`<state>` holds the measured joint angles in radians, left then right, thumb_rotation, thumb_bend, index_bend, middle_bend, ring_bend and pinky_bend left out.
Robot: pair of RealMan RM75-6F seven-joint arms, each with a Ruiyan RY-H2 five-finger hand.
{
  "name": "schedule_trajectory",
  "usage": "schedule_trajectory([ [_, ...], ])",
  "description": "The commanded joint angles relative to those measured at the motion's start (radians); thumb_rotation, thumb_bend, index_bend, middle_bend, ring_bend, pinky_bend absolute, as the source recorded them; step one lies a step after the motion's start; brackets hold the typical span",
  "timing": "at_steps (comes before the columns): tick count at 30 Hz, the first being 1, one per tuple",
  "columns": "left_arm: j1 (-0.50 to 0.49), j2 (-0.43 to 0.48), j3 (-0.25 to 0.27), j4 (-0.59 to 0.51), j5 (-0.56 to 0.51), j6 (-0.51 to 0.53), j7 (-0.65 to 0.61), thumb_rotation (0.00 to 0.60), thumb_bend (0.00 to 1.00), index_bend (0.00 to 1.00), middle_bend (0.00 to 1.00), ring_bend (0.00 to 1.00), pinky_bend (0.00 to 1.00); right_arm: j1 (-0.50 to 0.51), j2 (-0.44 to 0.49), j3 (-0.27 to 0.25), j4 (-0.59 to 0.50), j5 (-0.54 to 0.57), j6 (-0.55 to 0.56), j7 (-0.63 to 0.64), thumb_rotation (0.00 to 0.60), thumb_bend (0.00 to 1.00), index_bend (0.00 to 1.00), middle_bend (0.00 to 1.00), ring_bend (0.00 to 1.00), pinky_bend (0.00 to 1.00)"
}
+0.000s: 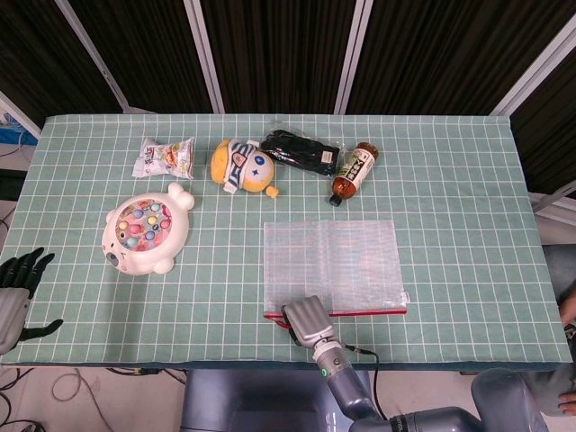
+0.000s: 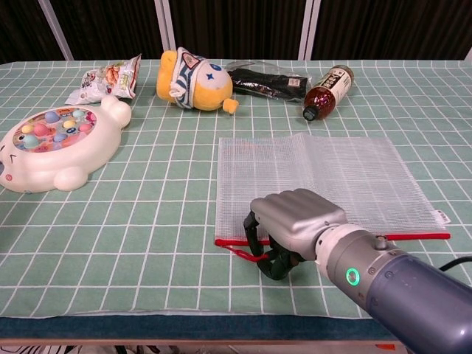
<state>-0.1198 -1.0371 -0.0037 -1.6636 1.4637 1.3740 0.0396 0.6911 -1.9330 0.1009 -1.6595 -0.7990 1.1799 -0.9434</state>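
Your right hand (image 2: 295,228) sits at the near edge of the desk (image 1: 450,207), fingers curled down and pinching the red zip edge of the clear mesh pouch (image 2: 317,181) at its near-left corner. The red strip is lifted slightly off the cloth where your fingertips (image 2: 254,234) close on it. The pouch lies flat in front of the hand, near the desk's middle, with its zip side running along the near edge; through the mesh only the green grid cloth shows, so it looks empty.

Beyond the pouch, a brown drink bottle (image 2: 327,91) lies on its side, cap toward you, dark liquid inside. Just left of it lies a clear wrapper holding something black (image 2: 267,81), and next to that a yellow plush toy (image 2: 193,79). Farther left lies a sealed snack packet (image 2: 107,77), and nearer you a white fishing-game toy (image 2: 55,144) with coloured fish set in its round tray.

Your left hand (image 1: 16,290) hovers above the desk's left end, fingers spread, holding nothing.
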Motion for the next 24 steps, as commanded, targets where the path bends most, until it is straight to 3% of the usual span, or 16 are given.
schedule_trajectory([
  [1, 0.000, 0.000, 0.000, 0.000, 0.000, -0.001, 0.000, 0.600, 0.03, 0.00, 0.00, 0.00, 0.01, 0.000, -0.001, -0.003, 0.002, 0.001, 0.001, 0.002, 0.600, 0.49, 0.54, 1.00, 1.00, 0.99],
  [6, 0.000, 0.000, 0.000, 0.000, -0.001, 0.000, 0.000, 0.600, 0.03, 0.00, 0.00, 0.00, 0.01, -0.001, -0.005, -0.006, 0.009, 0.010, 0.000, 0.010, 0.600, 0.49, 0.54, 1.00, 1.00, 0.99],
  [17, -0.001, 0.001, -0.001, 0.000, -0.003, -0.002, -0.005, 0.600, 0.03, 0.00, 0.00, 0.00, 0.01, -0.002, -0.003, -0.011, 0.002, -0.010, -0.001, 0.039, 0.600, 0.61, 0.58, 1.00, 1.00, 0.99],
  [24, 0.000, 0.001, -0.001, 0.000, -0.002, -0.001, -0.004, 0.600, 0.03, 0.00, 0.00, 0.00, 0.01, -0.003, 0.022, -0.005, -0.022, -0.045, 0.008, 0.062, 0.600, 0.61, 0.60, 1.00, 1.00, 0.99],
])
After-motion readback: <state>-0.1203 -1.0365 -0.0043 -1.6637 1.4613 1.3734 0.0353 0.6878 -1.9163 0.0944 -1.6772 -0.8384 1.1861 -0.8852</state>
